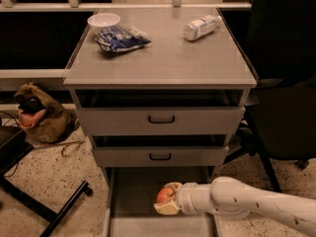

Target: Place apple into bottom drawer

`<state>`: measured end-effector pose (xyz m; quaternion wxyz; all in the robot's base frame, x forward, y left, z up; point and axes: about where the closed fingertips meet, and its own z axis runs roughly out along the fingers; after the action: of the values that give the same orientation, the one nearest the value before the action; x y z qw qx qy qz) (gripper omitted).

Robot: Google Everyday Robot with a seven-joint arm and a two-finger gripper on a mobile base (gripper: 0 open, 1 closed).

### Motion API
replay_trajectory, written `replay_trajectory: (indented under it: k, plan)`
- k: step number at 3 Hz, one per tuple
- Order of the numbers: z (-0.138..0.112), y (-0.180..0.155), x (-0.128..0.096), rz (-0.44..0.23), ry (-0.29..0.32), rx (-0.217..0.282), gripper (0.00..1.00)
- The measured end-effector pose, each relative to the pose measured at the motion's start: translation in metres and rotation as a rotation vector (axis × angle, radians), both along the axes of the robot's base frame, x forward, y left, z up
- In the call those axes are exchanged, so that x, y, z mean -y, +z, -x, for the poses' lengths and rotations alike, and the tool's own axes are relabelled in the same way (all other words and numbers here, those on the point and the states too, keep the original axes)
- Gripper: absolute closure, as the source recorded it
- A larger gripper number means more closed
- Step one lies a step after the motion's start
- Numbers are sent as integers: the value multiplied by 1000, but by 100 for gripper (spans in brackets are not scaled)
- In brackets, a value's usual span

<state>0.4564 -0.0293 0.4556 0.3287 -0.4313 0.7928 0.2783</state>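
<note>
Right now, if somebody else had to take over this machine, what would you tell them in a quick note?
Gripper: shut on the apple, reaching in from the right, low over the open bottom drawer.
Apple: held above the drawer floor; whether it touches the floor I cannot tell.
Done: drawer pulled out, apple held over it.
Left: release the apple into the drawer, then withdraw the arm.

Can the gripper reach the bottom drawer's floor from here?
Probably yes: the bottom drawer stands open, and the gripper, shut on the apple, hangs low over its floor with nothing between.
</note>
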Motion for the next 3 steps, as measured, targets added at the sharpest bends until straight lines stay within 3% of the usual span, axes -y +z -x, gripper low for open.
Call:
replay_trajectory:
  k: [1,2,3]
  plan:
    - [0,0,0,0,0,0,100]
    - [2,-23,-3,-14,-35,2,100]
    - [15,-72,-17,-10,-83,-12,100]
